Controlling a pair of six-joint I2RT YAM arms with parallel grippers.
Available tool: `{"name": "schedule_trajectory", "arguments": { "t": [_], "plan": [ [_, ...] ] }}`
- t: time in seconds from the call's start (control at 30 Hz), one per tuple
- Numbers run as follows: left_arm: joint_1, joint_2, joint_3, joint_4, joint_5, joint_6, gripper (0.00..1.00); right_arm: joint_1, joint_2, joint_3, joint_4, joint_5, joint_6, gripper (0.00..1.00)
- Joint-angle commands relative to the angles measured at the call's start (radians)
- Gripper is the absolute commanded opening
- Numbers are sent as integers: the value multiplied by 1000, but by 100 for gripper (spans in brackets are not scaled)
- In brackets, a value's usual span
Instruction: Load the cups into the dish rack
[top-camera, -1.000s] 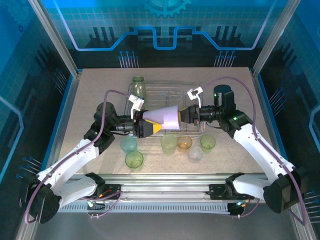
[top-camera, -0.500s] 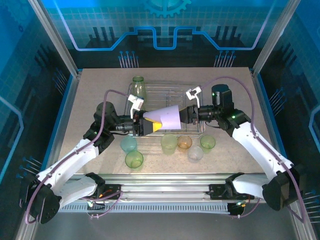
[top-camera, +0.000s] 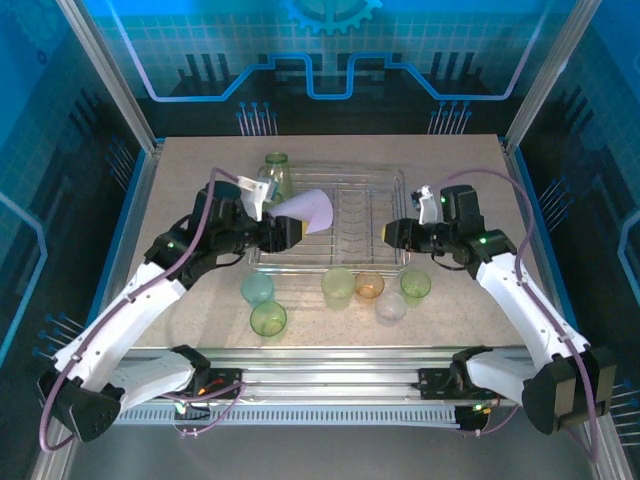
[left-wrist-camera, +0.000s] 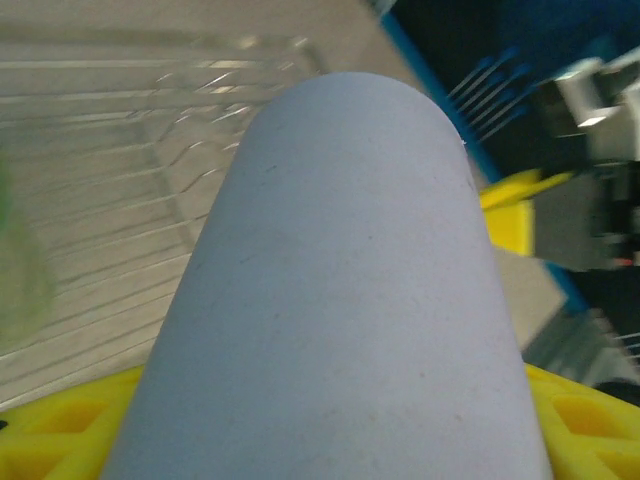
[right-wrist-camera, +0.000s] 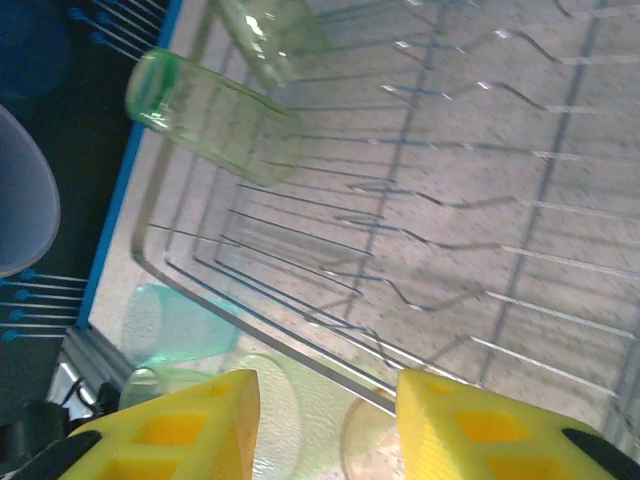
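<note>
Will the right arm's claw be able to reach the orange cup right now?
Probably yes. The right claw is open and empty, and the orange cup stands uncovered in front of the dish rack. The clear cup beside it leaves little room.

Colours: lilac cup (top-camera: 308, 208), teal cup (top-camera: 257, 289), amber cup (top-camera: 369, 285), clear cup (top-camera: 390, 307), green cup (top-camera: 268, 319); dish rack (top-camera: 375, 182) silvery wire; worktop (top-camera: 185, 185) speckled beige; right tool (right-wrist-camera: 322, 410) fingers (right-wrist-camera: 170, 440) yellow.

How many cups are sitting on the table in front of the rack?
6. Left: teal cup, green cup. Middle: yellow-green cup, amber cup. Right: clear cup, second green cup. Others may be hidden.
</note>
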Motion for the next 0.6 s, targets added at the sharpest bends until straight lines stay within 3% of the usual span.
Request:
{"name": "schedule_trajectory", "arguments": {
  "t": [0.0,0.23,0.57],
  "plan": [
    [-32,70,68,-241,-189,83,40,-24,-41,-27,29,26,50,40],
    [-59,214,173,-417,-378,14,40,-28,-65,-31,-14,26,24,41],
    [-57,308,215,-458,-446,-8,40,-35,-80,-40,-22,34,22,40]
  ]
}}
